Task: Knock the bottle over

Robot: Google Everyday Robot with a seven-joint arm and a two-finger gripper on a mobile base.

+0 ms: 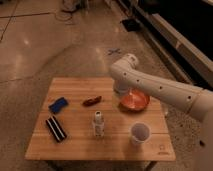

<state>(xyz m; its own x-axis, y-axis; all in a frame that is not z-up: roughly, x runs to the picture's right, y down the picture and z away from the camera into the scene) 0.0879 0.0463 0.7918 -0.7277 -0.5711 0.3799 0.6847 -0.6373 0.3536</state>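
The bottle (98,124) is small, slim and pale, with a white cap and a light label. It stands upright on the wooden table (75,145), in the front middle. My white arm (160,89) reaches in from the right and bends down at the table's far edge. My gripper (120,91) hangs there, just behind the left rim of an orange bowl, well behind and to the right of the bottle. It touches nothing that I can see.
An orange bowl (134,101) sits at the back right. A white cup (140,133) stands right of the bottle. A red packet (92,101) lies behind the bottle. A blue object (58,105) and a black striped object (56,128) lie on the left.
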